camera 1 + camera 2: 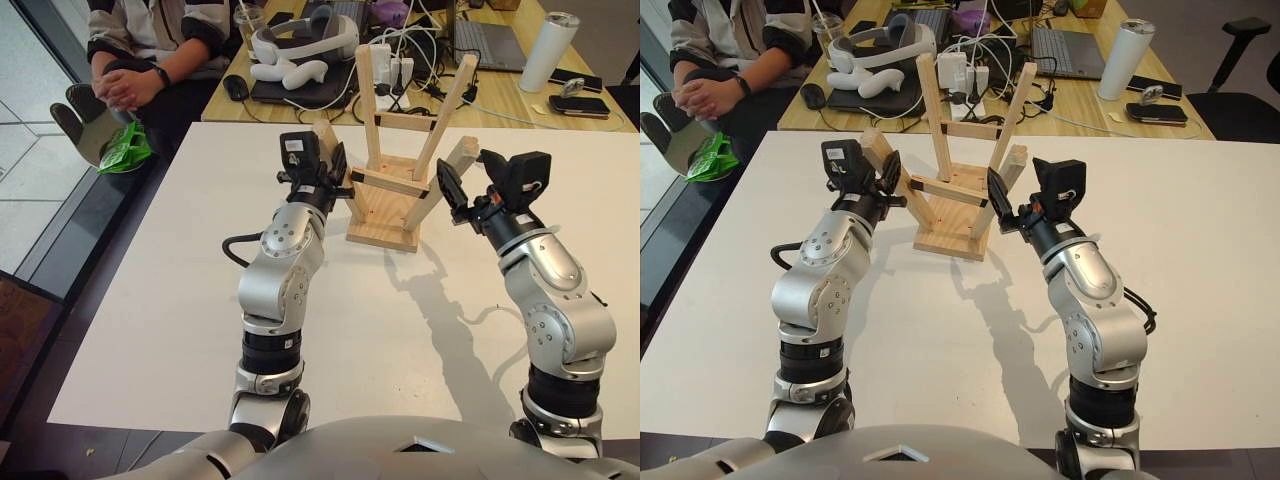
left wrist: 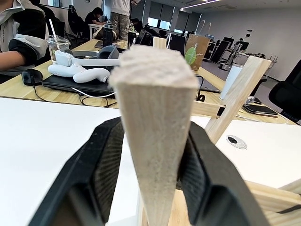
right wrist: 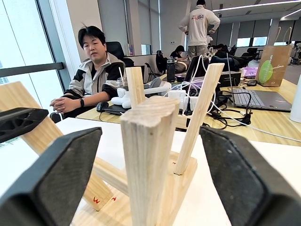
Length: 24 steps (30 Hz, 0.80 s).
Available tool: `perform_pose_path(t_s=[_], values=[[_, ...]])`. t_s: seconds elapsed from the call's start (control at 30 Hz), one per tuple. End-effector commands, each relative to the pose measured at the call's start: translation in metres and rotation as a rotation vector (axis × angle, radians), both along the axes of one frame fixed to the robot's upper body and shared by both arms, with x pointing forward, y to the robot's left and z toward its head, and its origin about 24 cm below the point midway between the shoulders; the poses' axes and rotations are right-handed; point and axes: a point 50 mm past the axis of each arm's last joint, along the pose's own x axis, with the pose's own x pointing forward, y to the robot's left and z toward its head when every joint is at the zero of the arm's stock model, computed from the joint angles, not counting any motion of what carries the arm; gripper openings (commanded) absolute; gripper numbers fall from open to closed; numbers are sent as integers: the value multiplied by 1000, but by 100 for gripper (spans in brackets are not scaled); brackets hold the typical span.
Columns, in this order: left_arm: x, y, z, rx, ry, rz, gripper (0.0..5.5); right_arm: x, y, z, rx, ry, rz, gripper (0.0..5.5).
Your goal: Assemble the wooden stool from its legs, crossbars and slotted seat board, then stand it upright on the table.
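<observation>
Left gripper (image 1: 340, 172) was clamped on a leg (image 2: 155, 117); right gripper (image 1: 452, 192) stood open around another. Stool (image 1: 384, 232) sat inverted mid-frame on the counter (image 1: 200, 300). I judged flipping it upright came next, needing both grips.

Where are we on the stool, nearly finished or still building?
Assembly looks done: four legs and crossbars stand joined on the seat board. In hand: the left gripper is shut on one leg; the right gripper is open around another leg. Left: the stool sits upside down on the table, so it needs flipping upright.
</observation>
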Motion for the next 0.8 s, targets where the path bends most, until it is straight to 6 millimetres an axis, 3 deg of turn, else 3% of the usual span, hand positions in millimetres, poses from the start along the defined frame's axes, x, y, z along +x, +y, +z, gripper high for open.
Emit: perform_pose_path(t_s=[0.03, 0.1, 0.53, 0.8], values=[[1, -4, 2, 4, -5, -12, 182, 4, 4, 0, 7, 0, 3, 384], [0, -4, 2, 9, -7, -15, 182, 4, 3, 0, 10, 4, 0, 384], [5, -8, 8, 28, -24, -34, 185, 7, 2, 2, 7, -3, 17, 175], [4, -9, 9, 35, -24, -43, 185, 8, -1, 2, -20, -5, 26, 123]])
